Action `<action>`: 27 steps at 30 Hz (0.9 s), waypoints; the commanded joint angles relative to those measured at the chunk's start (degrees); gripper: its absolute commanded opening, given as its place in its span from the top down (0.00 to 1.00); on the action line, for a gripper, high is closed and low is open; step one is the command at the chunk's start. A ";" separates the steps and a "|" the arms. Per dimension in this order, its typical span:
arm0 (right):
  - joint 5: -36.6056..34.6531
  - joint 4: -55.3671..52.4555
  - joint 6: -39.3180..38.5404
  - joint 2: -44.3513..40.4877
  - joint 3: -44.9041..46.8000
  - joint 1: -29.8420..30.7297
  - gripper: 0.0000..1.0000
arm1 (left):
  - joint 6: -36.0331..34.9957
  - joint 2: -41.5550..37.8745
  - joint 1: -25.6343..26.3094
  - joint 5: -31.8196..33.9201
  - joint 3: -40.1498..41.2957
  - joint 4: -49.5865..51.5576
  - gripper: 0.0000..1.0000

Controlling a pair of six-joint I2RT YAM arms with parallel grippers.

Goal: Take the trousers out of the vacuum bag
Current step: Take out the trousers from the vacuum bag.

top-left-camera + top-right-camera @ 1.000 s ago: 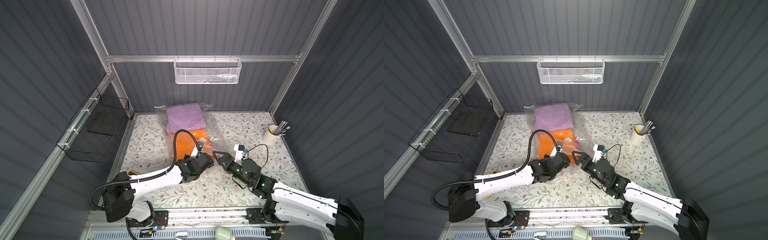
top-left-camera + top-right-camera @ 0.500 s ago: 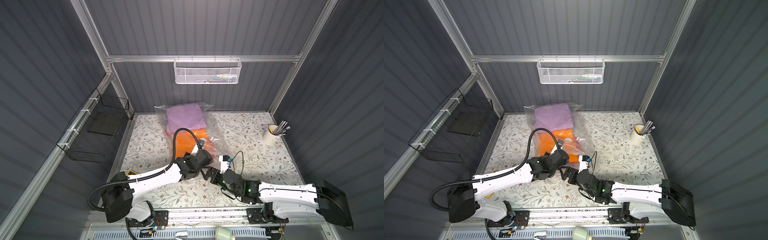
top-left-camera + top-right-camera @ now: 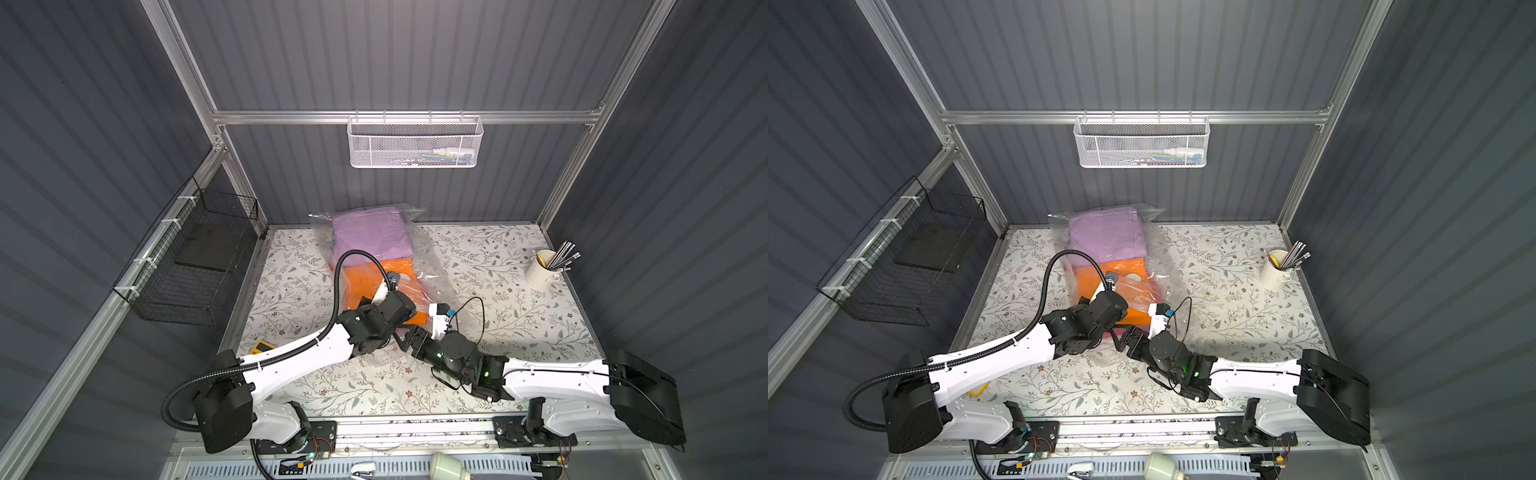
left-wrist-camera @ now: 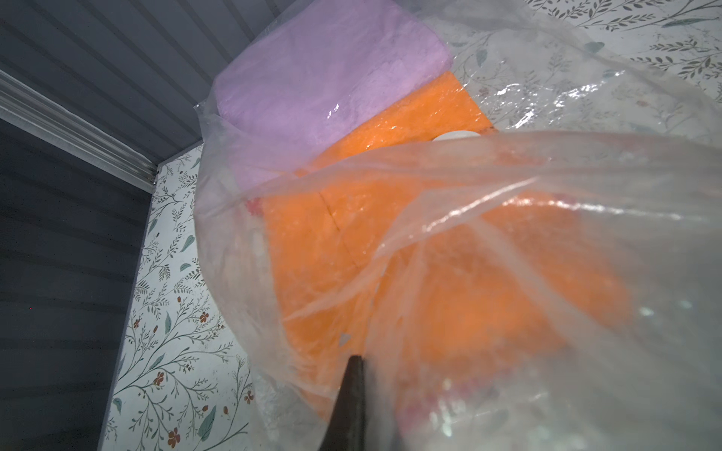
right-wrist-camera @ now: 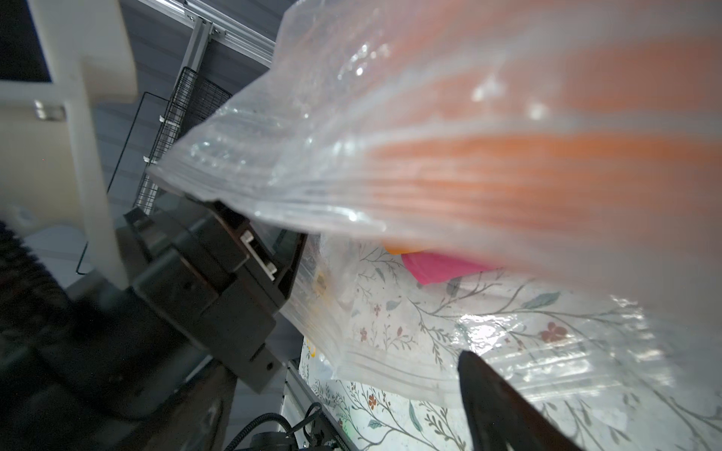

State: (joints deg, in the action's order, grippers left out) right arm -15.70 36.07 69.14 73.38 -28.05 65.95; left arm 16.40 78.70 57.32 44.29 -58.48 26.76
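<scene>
counter (image 3: 498,332): bare to the right as far as the cup (image 3: 540,275), narrower bare strip on the left | vacuum bag (image 3: 434,266): left of centre, far edge at the back wall, near mouth edge raised | lilac trousers (image 3: 370,237) inside, far end | orange trousers (image 3: 365,286) inside, nearer | pink trousers (image 5: 433,267) peeking out beneath at the mouth | left fingers (image 4: 349,394): clamped on the mouth's upper lip | right fingers (image 5: 492,394): spread apart at the mouth

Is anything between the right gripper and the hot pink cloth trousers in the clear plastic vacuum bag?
Nothing visible. The left gripper holds up the top film of the clear plastic vacuum bag, so its mouth gapes toward the right gripper, and the hot pink trousers show in that gap.
</scene>
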 commanded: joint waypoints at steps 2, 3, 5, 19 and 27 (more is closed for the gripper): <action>-5.11 -3.87 0.40 -0.82 4.04 -2.53 0.10 | -1.13 -1.70 2.09 -3.86 -3.64 -1.01 1.00; -5.10 -4.20 -0.49 -2.00 4.23 -2.16 0.09 | -1.17 -1.40 2.09 -3.86 -3.50 -1.09 1.00; -4.77 -4.66 -2.56 -4.55 4.45 -1.50 0.07 | -1.19 -0.80 1.84 -3.91 -3.42 -1.48 1.00; -2.16 -11.42 -8.85 -18.77 6.78 -0.47 0.01 | 1.55 3.92 0.34 -2.84 -3.71 -1.68 1.00; -8.90 -17.62 -6.39 -14.16 2.62 -0.56 0.15 | 1.85 -0.50 -0.84 -4.79 -3.68 -2.38 1.00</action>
State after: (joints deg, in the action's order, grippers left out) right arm -21.37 21.52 62.48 57.08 -22.85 65.34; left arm 17.15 80.42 56.93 40.23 -60.07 25.19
